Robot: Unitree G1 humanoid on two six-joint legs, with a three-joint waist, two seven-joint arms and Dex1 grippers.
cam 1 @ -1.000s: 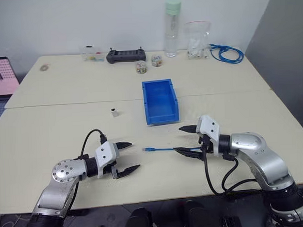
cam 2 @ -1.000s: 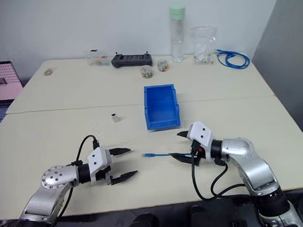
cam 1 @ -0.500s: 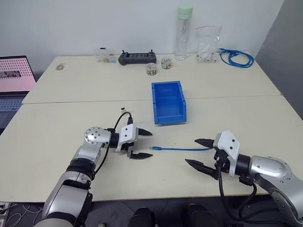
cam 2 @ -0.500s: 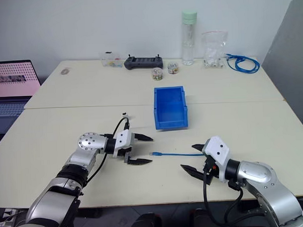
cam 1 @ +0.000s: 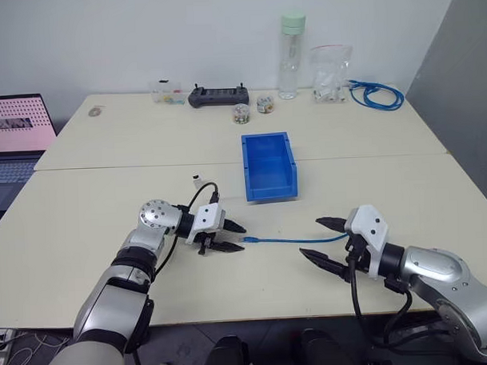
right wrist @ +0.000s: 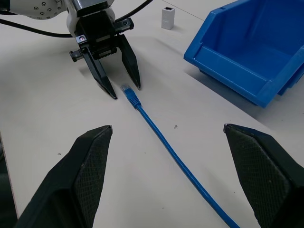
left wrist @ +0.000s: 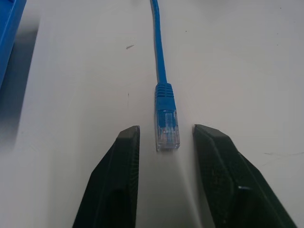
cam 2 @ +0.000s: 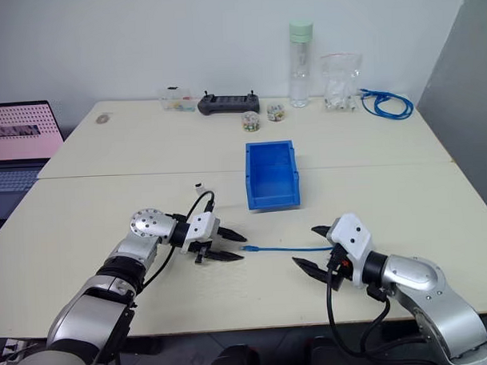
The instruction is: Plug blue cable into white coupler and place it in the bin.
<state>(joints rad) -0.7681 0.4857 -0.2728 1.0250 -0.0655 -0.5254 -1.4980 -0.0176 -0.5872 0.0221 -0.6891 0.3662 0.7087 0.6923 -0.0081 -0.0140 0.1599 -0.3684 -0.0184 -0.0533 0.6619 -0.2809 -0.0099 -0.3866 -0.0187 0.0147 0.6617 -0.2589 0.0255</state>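
Left to right across the desk [cam 1: 84,212]: the left end effector [cam 1: 232,237] sits with its two fingers parted, one on each side of the cable's near plug without touching it. The white coupler [cam 1: 197,182] stands upright behind it, apart and untouched. The blue cable [cam 1: 293,240] lies nearly straight on the desk, a clear plug [left wrist: 167,133] on a blue boot at its left end. Behind it the bin [cam 1: 268,165] stands empty. The right end effector [cam 1: 330,243] is wide open, straddling the cable's other end, gripping nothing. Judged progress: nothing plugged or binned; grasping, mating and placing remain.
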